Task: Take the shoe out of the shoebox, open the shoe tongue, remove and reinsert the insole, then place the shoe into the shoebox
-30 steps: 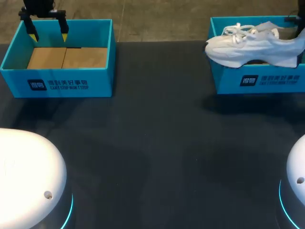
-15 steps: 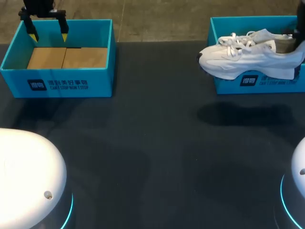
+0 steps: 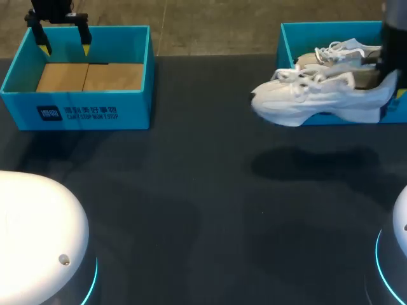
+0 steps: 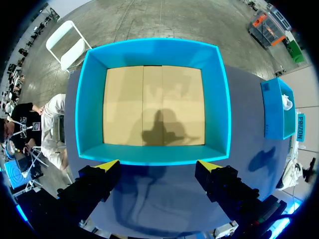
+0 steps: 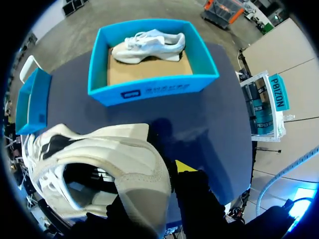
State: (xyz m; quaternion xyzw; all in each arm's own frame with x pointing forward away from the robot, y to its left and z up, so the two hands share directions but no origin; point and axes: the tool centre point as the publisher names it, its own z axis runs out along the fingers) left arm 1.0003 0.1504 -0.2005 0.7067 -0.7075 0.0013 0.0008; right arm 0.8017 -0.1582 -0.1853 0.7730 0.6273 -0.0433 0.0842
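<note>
Seen from the head camera, the left gripper [image 3: 64, 46] hangs at about 10 o'clock on the table [image 3: 203, 203], over the far rim of the left shoebox [image 3: 76, 114], its yellow-tipped fingers spread wide with nothing between them. In the left wrist view that gripper [image 4: 158, 167] sits just short of the near wall of the same box [image 4: 154, 52], whose bare cardboard floor lies ahead of it under the gripper's shadow. At about 2 o'clock the right gripper [image 3: 389, 79] is clamped on the heel of a white shoe [image 3: 311, 98]. The shoe is clear of the table, with its toe pointing toward 9 o'clock and its shadow lying on the dark surface toward 6 o'clock from it. It hangs in front of the right shoebox [image 3: 286, 44], overlapping that box's near wall. A second white shoe [image 3: 340, 52] lies inside this box. In the right wrist view the gripper [image 5: 167, 184] pinches the heel collar of the held shoe [image 5: 99, 154], one yellow tip showing outside it. Ahead of it stands the right shoebox [image 5: 149, 89] with the second shoe [image 5: 149, 45] lying on its side on the cardboard floor
</note>
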